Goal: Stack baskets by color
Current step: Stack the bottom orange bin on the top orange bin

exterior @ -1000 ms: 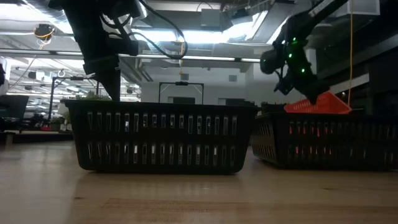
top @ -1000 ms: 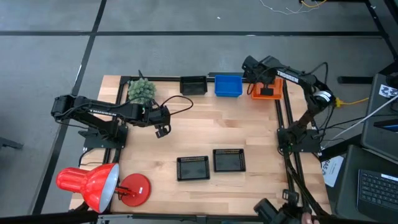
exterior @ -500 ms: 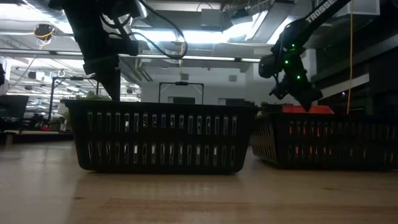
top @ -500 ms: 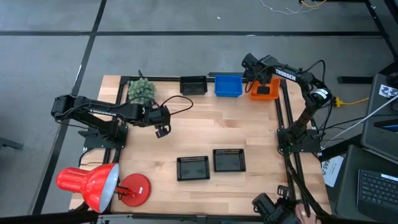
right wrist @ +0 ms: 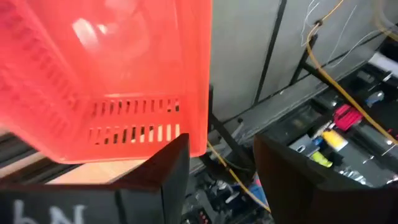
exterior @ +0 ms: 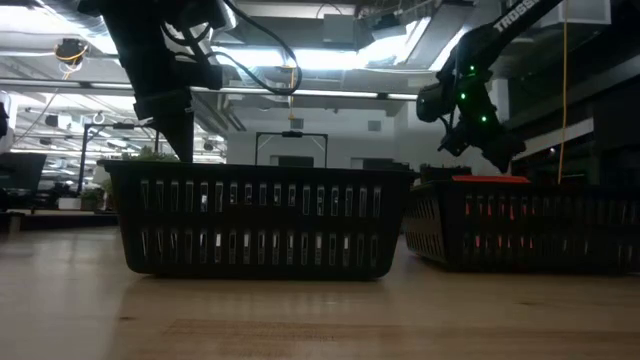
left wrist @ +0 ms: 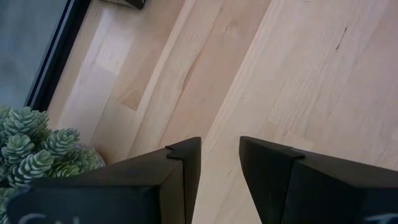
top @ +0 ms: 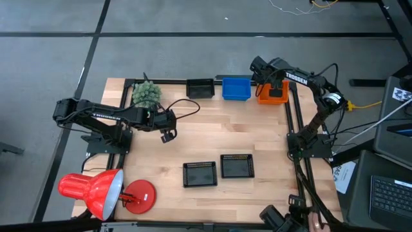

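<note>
My right tool has just let go, fingers wide, empty; the orange basket now sits flat at the worktop's one o'clock corner, so that stack grows

Pale wooden plank tabletop framed by black metal rails, standing on grey floor crossed by dark seam lines. A grey laptop keyboard lies off the tabletop's right side, next to a yellow cable. Low view: open hall behind, long bright ceiling light strips, exposed ducts overhead, black rectangular frame at centre distance.
</note>
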Controlling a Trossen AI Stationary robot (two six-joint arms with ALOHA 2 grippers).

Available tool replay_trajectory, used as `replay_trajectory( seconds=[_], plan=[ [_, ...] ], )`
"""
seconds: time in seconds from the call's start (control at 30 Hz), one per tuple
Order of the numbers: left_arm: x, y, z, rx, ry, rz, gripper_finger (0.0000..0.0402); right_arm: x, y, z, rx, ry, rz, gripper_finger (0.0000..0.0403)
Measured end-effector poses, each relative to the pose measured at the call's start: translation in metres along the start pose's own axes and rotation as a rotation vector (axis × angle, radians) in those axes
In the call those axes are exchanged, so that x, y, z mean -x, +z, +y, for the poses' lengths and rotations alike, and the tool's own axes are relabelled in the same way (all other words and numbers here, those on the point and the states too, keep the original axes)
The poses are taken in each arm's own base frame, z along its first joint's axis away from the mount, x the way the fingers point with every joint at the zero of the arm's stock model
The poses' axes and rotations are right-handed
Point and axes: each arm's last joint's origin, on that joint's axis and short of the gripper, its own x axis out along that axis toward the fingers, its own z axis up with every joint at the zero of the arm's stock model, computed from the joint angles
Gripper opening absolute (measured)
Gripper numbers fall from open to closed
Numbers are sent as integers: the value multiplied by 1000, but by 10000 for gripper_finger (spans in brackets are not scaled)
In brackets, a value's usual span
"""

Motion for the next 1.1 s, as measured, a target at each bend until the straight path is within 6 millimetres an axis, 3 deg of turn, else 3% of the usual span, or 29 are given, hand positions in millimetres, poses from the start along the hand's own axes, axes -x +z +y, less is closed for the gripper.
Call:
replay_trajectory(
  seconds=[0.2,0.37,0.57,0.7,0.93,1.1],
  plan=[
    [0,0,0,0,0,0,102,24,-7,5,-72,-42,-58,179],
    [0,0,0,0,2,-1,102,29,-10,7,-242,-37,-75,175],
    [0,0,1,0,29,-8,102,20,-3,13,-329,-57,-97,150],
    [0,0,1,-1,31,-8,102,11,1,17,-405,-177,-60,139],
    [0,0,1,-1,30,-8,102,-7,11,41,-348,-227,-73,137],
    [0,0,1,0,30,-8,102,-17,17,46,-373,-224,-135,137]
  ],
)
